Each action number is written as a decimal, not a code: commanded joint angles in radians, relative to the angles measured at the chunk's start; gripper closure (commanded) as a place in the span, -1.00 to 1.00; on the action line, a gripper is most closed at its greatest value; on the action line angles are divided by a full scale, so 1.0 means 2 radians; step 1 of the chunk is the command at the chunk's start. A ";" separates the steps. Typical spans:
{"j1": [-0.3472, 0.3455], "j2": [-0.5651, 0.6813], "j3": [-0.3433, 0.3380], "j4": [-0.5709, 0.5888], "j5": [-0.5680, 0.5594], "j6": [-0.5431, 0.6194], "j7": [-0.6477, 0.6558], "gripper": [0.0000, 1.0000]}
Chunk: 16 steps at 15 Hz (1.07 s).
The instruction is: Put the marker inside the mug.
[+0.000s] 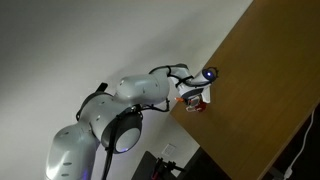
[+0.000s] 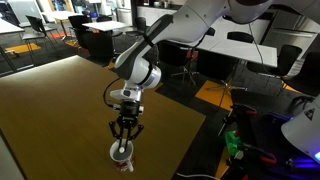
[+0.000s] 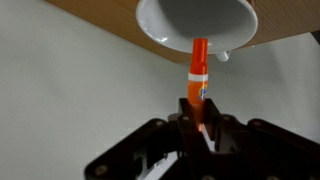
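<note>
In the wrist view my gripper (image 3: 197,118) is shut on the orange-red marker (image 3: 199,68), which stands on end. Its far tip reaches the rim of the white mug (image 3: 170,18) and seems to enter the opening. In an exterior view the gripper (image 2: 124,138) hangs steeply tilted over the mug (image 2: 121,156) near the front edge of the brown table (image 2: 60,110). In an exterior view the gripper (image 1: 192,95) is at the mug (image 1: 197,103) on the table's edge; the marker shows as a small orange piece in one exterior view.
The brown wooden tabletop (image 1: 260,90) fills about a third of an exterior view. Office desks and chairs (image 2: 230,50) stand behind the table. The table edge drops off just beside the mug. Black cables and equipment (image 2: 250,140) lie on the floor beside the table.
</note>
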 commanded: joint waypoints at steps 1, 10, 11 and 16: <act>-0.012 0.010 0.013 0.012 -0.011 -0.004 0.000 0.14; -0.018 -0.015 0.029 -0.014 -0.020 0.009 0.000 -0.99; -0.022 -0.023 0.036 -0.022 -0.024 0.012 0.000 -1.00; -0.043 -0.064 0.068 -0.067 -0.041 0.025 0.000 -1.00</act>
